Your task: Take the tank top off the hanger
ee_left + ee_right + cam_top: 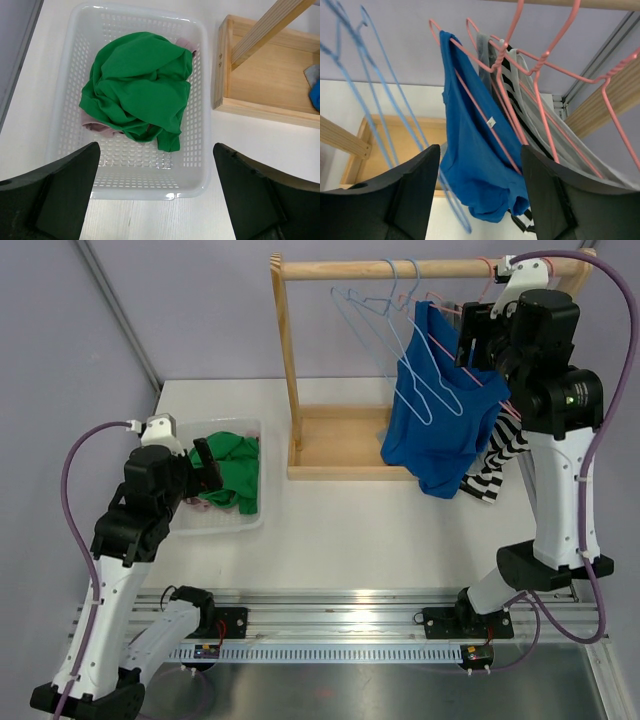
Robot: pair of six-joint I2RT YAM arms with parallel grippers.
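A blue tank top (pixel 435 430) hangs on a pink hanger (pixel 447 333) from the wooden rail at the back right. In the right wrist view the blue tank top (pixel 470 150) drapes over the pink hanger (pixel 485 112) and lies beyond my right fingers. My right gripper (pixel 470 340) (pixel 480 165) stands open short of that cloth, just under the rail. Over the white basket at the left, my left gripper (pixel 205 465) (pixel 156 170) is wide open and holds nothing.
The white basket (pixel 255 515) (pixel 200 75) holds a crumpled green garment (pixel 232 465) (pixel 137 85) over a pinkish one. Empty blue hangers (pixel 385 320) (pixel 370 110) hang left of the tank top. A striped garment (pixel 495 460) (pixel 507 85) and a grey one (pixel 555 135) hang behind it. The rack's wooden tray base (pixel 340 445) lies beneath.
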